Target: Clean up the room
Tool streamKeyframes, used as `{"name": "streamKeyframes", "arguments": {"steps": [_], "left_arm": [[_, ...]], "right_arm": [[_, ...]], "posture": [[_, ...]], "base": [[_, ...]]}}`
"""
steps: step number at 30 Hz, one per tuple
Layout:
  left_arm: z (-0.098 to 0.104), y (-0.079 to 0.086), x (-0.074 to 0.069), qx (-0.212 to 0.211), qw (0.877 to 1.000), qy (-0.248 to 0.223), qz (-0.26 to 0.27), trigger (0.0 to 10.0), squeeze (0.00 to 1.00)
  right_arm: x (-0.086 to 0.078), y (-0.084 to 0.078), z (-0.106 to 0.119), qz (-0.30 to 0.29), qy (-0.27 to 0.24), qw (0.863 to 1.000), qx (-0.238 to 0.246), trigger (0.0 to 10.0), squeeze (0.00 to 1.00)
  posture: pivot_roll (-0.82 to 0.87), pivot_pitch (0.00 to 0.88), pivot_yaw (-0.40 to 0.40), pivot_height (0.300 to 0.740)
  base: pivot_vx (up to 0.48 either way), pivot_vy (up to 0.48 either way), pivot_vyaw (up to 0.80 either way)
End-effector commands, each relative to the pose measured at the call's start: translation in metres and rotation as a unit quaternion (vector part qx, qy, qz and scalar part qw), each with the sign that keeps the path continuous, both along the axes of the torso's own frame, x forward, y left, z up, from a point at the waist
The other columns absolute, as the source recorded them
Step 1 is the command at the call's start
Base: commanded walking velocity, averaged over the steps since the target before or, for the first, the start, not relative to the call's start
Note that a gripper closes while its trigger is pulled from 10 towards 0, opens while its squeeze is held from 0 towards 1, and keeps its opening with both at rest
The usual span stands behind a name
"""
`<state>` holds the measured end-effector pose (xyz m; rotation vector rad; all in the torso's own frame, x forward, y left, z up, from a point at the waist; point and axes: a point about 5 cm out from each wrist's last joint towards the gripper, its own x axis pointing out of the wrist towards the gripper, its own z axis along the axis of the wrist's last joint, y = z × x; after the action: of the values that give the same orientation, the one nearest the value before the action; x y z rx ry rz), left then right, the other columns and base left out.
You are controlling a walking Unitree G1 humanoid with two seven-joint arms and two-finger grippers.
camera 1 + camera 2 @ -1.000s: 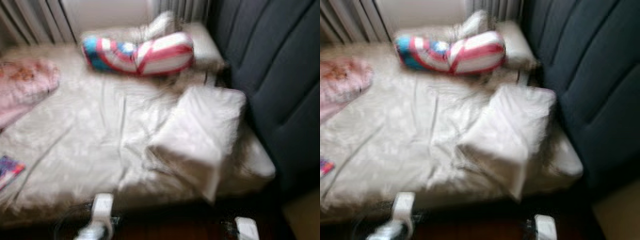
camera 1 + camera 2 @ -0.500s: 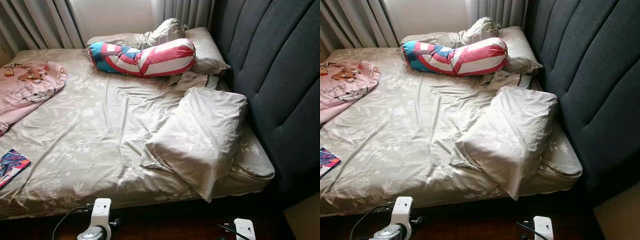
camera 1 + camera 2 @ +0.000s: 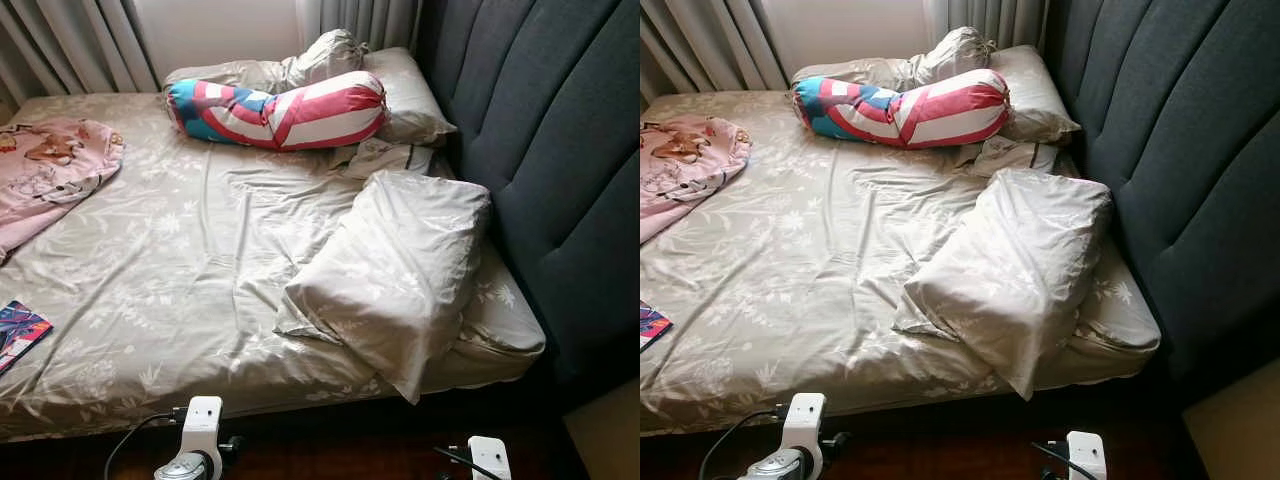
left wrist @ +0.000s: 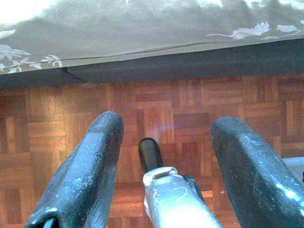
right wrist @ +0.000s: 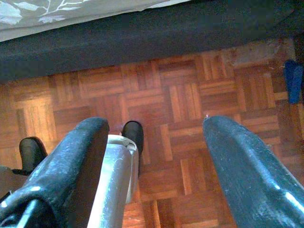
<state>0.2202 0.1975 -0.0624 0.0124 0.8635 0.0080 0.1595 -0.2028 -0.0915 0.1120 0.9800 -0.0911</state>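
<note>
A bed with a rumpled beige flowered sheet lies before me. A beige pillow lies askew near the bed's right front corner. At the head lie a red, white and blue bolster and crumpled beige pillows. A pink garment lies at the left, and a colourful booklet near the front left edge. My left gripper hangs open over the parquet floor beside the bed. My right gripper is open too, above the parquet. My white wrists sit at the bottom edge of the eye views.
A tall dark padded headboard stands along the bed's right side. Grey curtains hang behind the bed. A blue item lies on the floor near the bed base. A tan surface sits at the bottom right.
The camera has steadied from a blurred view and shifted slightly; the bed's items lie as before. Both arms stay hanging low.
</note>
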Motion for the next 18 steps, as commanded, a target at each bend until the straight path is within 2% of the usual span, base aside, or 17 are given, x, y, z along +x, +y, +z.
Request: {"name": "streamKeyframes", "arguments": {"steps": [1, 4, 18], "left_arm": [[-0.0031, 0.0017, -0.0051, 0.003, 1.0, 0.012, 0.003, 10.0, 0.0], [-0.003, 0.0017, -0.005, 0.003, 1.0, 0.012, 0.003, 10.0, 0.0], [-0.0029, 0.0016, -0.0049, 0.001, 1.0, 0.011, 0.004, 10.0, 0.0]], "right_arm": [[-0.0031, -0.0005, -0.0012, -0.005, 0.004, 1.0, 0.001, 10.0, 0.0], [-0.003, -0.0006, -0.0012, -0.005, 0.004, 1.0, 0.001, 10.0, 0.0], [-0.0029, -0.0006, -0.0011, -0.004, 0.004, 1.0, 0.001, 10.0, 0.0]], "posture": [[-0.02, 0.084, -0.022, 0.737], [-0.02, 0.084, -0.022, 0.737], [-0.02, 0.083, -0.023, 0.737]], "base": [[0.0, 0.0, 0.0], [0.0, 0.0, 0.0], [0.297, 0.0, 0.0]]}}
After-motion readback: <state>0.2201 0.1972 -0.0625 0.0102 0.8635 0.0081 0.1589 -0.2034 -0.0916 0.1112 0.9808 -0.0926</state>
